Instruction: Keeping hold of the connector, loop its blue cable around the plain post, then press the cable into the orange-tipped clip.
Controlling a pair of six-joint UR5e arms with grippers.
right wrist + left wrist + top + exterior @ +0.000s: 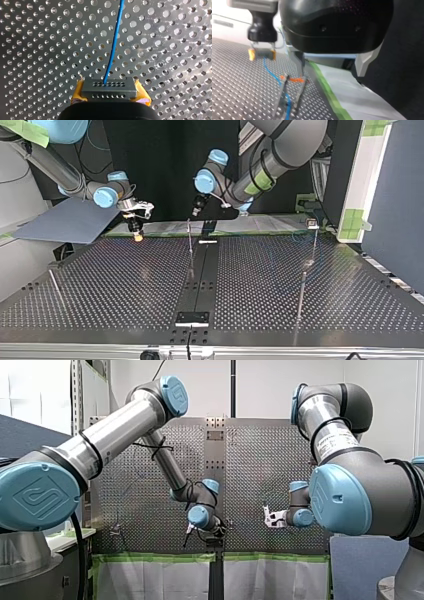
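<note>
Right gripper [109,93]: my jaws are clamped on the connector [108,85], with yellow pads [77,92] pressed to its two ends.
Connector: held low over the perforated table [37,50], near its far edge at the top view's left.
Blue cable [113,42]: leaves the connector's face and runs ahead over the holes. In the left wrist view it drops to the orange-tipped clip [298,93] and lies between its two prongs.
Left gripper [301,72]: close above the clip's orange tips. I cannot tell how far my jaws are open.
</note>
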